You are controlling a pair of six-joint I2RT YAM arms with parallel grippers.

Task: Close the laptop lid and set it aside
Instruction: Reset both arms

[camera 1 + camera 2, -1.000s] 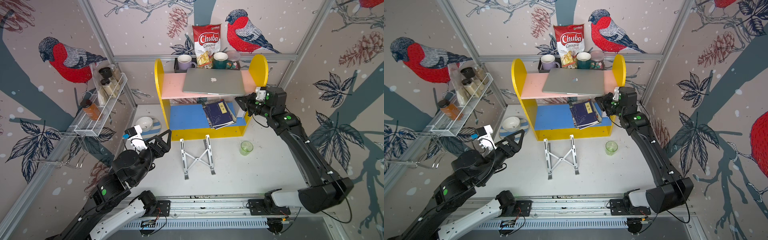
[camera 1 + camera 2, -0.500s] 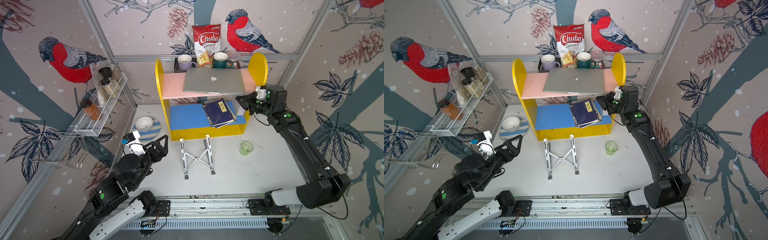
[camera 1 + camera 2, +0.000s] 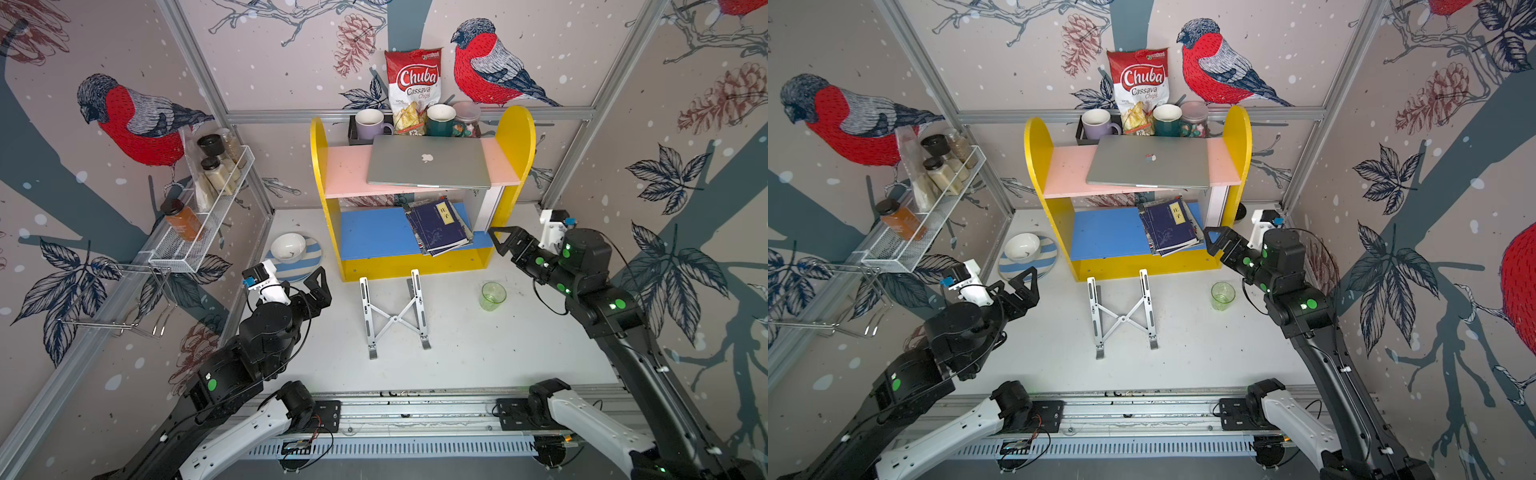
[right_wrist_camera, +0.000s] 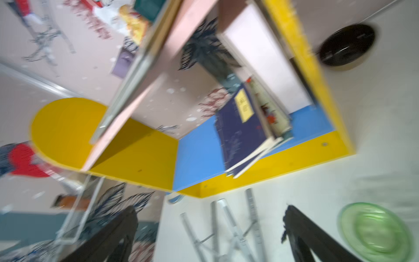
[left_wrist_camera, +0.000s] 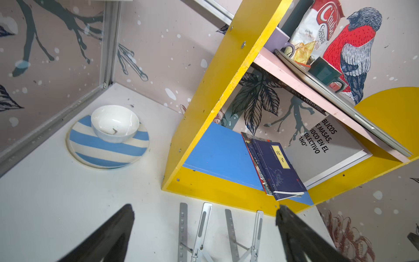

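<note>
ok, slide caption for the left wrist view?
Open left fingers face the yellow shelf, closed laptop resting on its pink upper board.

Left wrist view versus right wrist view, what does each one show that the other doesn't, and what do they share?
Only the left wrist view shows the white bowl. Only the right wrist view, which is blurred, shows the green glass and a black round object beside the yellow shelf unit. Both show that shelf unit, the closed laptop lying on its pink shelf, the dark blue book below it and the folding stand on the table.
</note>
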